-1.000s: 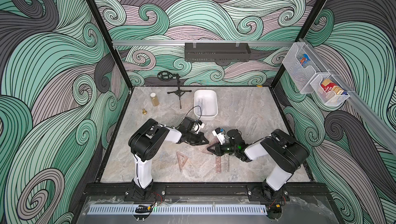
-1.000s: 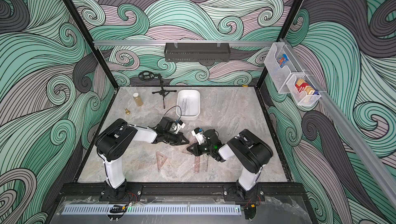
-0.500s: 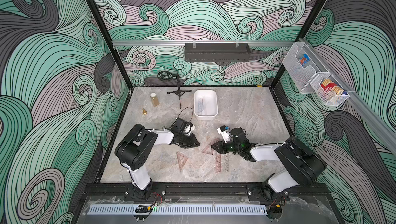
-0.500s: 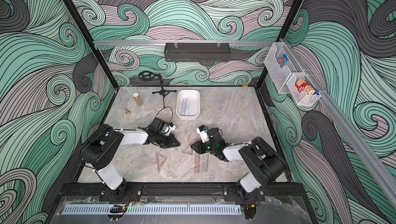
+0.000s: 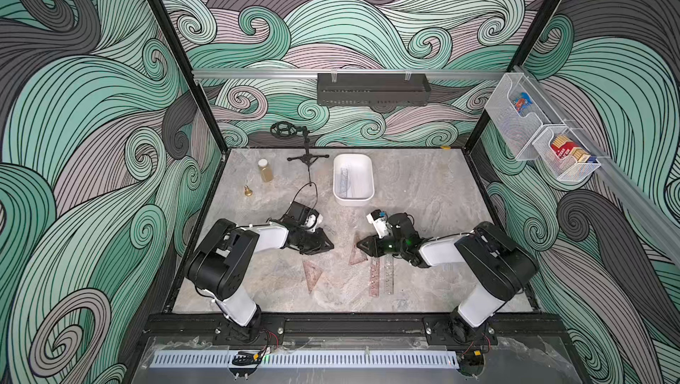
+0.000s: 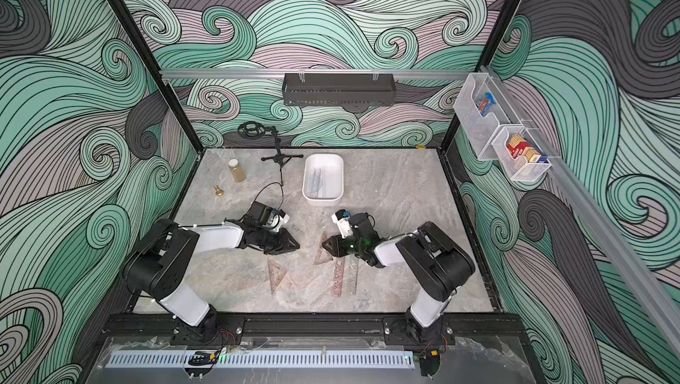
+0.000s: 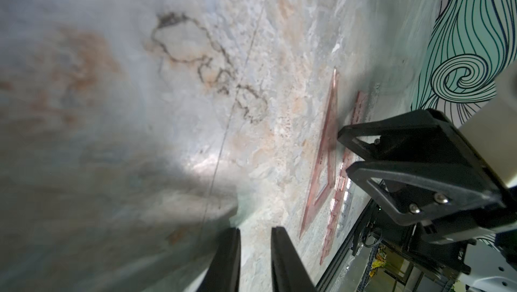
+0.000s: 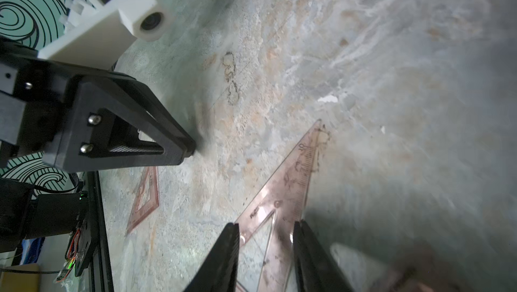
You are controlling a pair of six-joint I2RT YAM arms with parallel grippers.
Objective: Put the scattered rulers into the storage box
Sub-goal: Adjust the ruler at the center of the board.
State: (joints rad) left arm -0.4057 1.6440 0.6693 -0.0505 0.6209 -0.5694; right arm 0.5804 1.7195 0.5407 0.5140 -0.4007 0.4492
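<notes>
The rulers (image 6: 337, 275) lie mostly on the marbled table (image 5: 423, 198), between the two arms. A pinkish set square (image 5: 357, 254) sits right at the tip of the right gripper (image 5: 362, 246). A pinkish straight ruler (image 5: 374, 278) and a clear straight ruler (image 5: 389, 276) lie side by side just in front of it, and a second set square (image 5: 312, 273) lies apart on the left-arm side. One clear ruler (image 5: 344, 180) is already inside the storage box (image 5: 352, 200), which stands toward the back of the table, well apart from the others. In the right wrist view the right gripper's fingers (image 8: 229, 251) are moderately parted over the narrower part of the pinkish set square, which lies flat; they grip nothing, and I cannot tell whether they touch it. The left gripper (image 5: 327, 245) sits low over bare table, its fingers (image 7: 282, 259) only narrowly parted with nothing between them. Behind the left arm stand a small jar (image 5: 265, 170), a brass bell (image 5: 248, 191) and a black stand (image 5: 308, 158).
</notes>
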